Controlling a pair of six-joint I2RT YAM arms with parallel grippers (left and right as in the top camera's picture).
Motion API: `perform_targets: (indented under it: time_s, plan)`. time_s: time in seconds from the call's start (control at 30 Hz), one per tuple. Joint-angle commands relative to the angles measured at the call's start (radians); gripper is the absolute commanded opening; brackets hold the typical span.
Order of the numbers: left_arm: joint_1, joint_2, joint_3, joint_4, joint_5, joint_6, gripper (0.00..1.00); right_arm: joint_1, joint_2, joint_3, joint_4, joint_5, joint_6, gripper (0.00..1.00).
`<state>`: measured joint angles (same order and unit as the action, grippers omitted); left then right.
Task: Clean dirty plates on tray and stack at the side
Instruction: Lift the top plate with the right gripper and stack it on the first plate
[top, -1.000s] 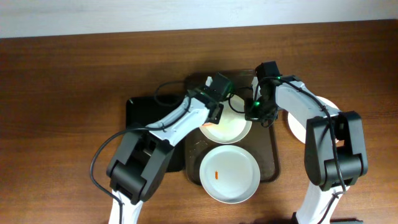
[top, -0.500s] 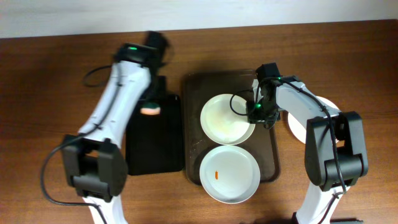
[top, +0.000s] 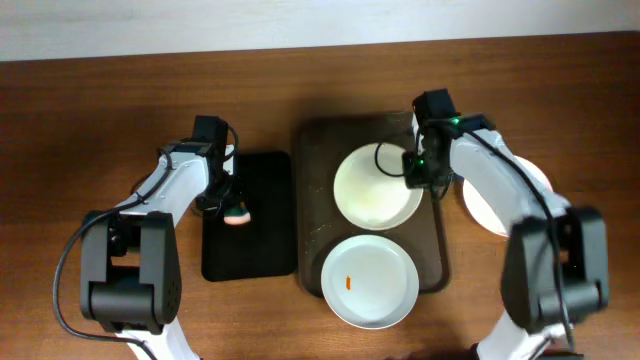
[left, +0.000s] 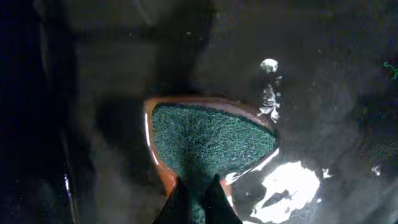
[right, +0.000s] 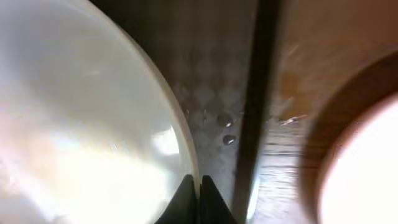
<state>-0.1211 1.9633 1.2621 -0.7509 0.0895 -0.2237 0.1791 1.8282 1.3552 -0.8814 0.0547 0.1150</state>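
Finished scrubbing the upper plate (top: 377, 187); ready to stack it next, judging by the grip.

Within the last second, pulled the left gripper (left: 197, 186) off that plate and out over the small black tray (top: 250, 250), clamped on the sponge (left: 208, 146). Lifted the plate, now free of orange, toward the right rim of the brown tray (top: 312, 150), with the right gripper (right: 198, 186) pinching its edge. Left the lower plate (top: 369, 280) smeared, inside the tray. Cannot see much of the side plate (top: 478, 210) behind the right arm, nor tell whether the sponge touches the black tray.
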Motion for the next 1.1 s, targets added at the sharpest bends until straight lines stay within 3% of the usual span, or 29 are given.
perform_targets:
  time_s: [0.0, 0.13, 0.23, 0.4, 0.7, 1.07]
  plan:
    - [-0.003, 0.054, -0.043, 0.006, -0.041, 0.016, 0.00, 0.105, -0.174, 0.031, -0.002, 0.216, -0.003, 0.04]
    - [-0.003, 0.054, -0.043, 0.007, -0.051, 0.016, 0.00, 0.319, -0.290, 0.093, 0.004, 0.212, 0.033, 0.04]
    - [0.007, 0.054, -0.043, 0.030, -0.150, 0.016, 0.00, 0.483, -0.271, 0.093, 0.045, 0.296, 0.059, 0.04]
    - [0.090, 0.054, -0.043, 0.059, -0.119, 0.013, 0.00, 0.645, -0.189, 0.092, 0.110, 0.470, 0.081, 0.04]
    - [0.096, 0.054, -0.043, 0.060, -0.077, 0.013, 0.00, 0.724, -0.137, 0.092, 0.169, 0.541, 0.080, 0.04]
    - [0.096, 0.054, -0.043, 0.062, -0.077, 0.013, 0.00, 0.884, -0.133, 0.092, 0.187, 0.814, 0.039, 0.04]
